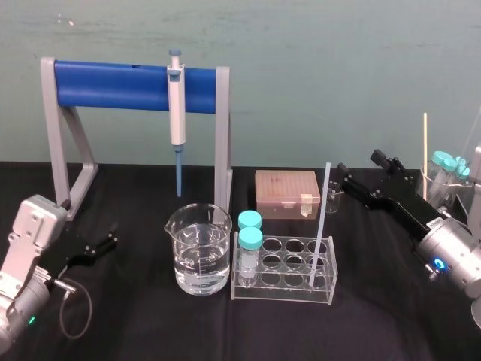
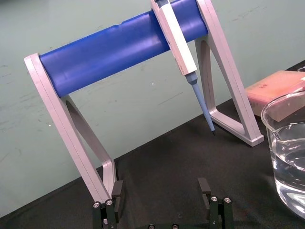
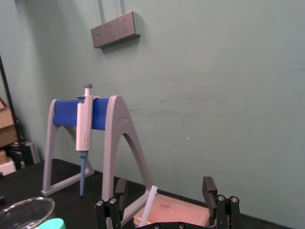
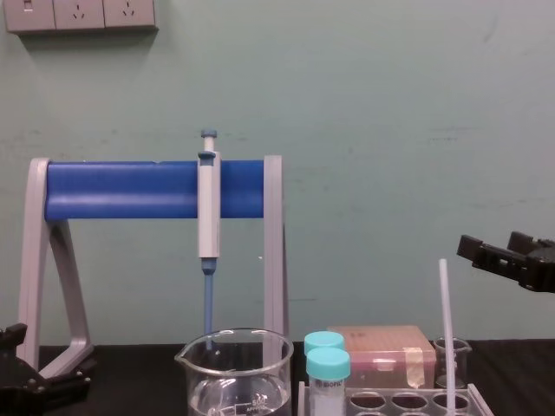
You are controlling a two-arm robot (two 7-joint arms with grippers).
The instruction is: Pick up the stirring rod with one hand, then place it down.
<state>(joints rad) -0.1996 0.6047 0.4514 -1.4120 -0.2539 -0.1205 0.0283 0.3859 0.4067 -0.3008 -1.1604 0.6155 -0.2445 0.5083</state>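
Right gripper (image 3: 165,185) (jaws wide apart) frames the tilted stirring rod (image 3: 149,206).

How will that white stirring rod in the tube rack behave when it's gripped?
The stirring rod looks thin, straight and stiff, probably light. Leaning loose in the rack, it may tilt if the right gripper nudges it.

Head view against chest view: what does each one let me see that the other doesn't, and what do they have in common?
Head view: the stirring rod with its foot in a right-hand hole of the tube rack. Chest view: wall sockets above. Both: the rod standing, the pipette hanging on its blue stand, the water beaker, the open left gripper low on the left, the open right gripper close by the rod's top.
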